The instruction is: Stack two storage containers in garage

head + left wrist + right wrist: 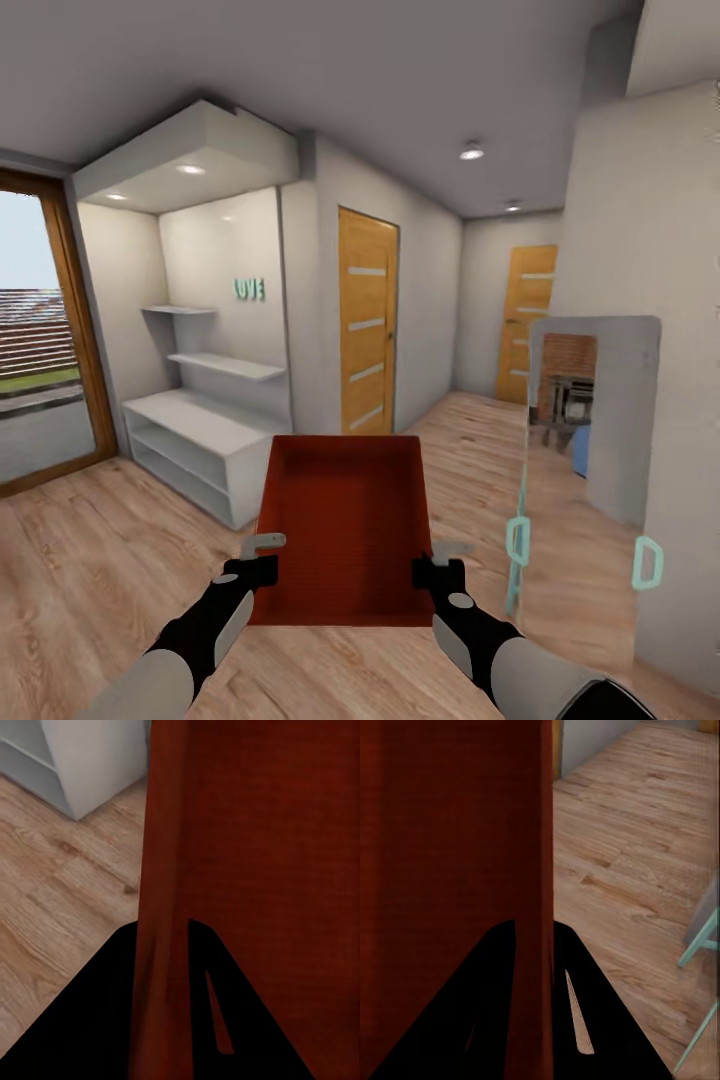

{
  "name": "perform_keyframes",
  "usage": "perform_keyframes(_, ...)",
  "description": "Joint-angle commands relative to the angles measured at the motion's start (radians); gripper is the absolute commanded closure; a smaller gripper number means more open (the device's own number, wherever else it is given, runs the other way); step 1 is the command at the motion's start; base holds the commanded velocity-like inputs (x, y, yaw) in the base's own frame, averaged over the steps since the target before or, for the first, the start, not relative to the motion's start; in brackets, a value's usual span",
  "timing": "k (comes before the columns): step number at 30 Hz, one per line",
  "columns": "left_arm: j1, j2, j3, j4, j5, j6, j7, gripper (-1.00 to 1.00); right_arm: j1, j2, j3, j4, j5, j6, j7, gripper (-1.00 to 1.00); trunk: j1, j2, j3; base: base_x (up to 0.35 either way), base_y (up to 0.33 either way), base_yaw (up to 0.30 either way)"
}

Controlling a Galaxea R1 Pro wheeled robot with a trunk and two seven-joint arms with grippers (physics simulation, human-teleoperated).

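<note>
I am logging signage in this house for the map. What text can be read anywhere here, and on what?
"LOVE": teal letters standing out from the white back wall of the shelf alcove, above its shelves.
No other text is visible, including on the storage container and the doors.

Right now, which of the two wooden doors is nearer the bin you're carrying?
The nearer door, just right of the white shelves and straight beyond the bin. The other door stands at the hallway's far end.
</note>
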Motion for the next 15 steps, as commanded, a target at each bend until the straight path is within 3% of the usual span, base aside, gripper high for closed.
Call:
perform_keyframes(1,0.0,0.019,0.091,-0.006,0.0,0.006,0.013,1.0,0.0,-0.029,-0.003,0.065,-0.013,-0.002,0.0,1.0,0.001,-0.001,0.0,0.322,0.175,-0.277)
perform_keyframes(15,0.0,0.019,0.091,-0.006,0.0,0.006,0.013,1.0,0.0,-0.029,-0.003,0.065,-0.013,-0.002,0.0,1.0,0.001,-0.001,0.0,0.322,0.176,-0.279)
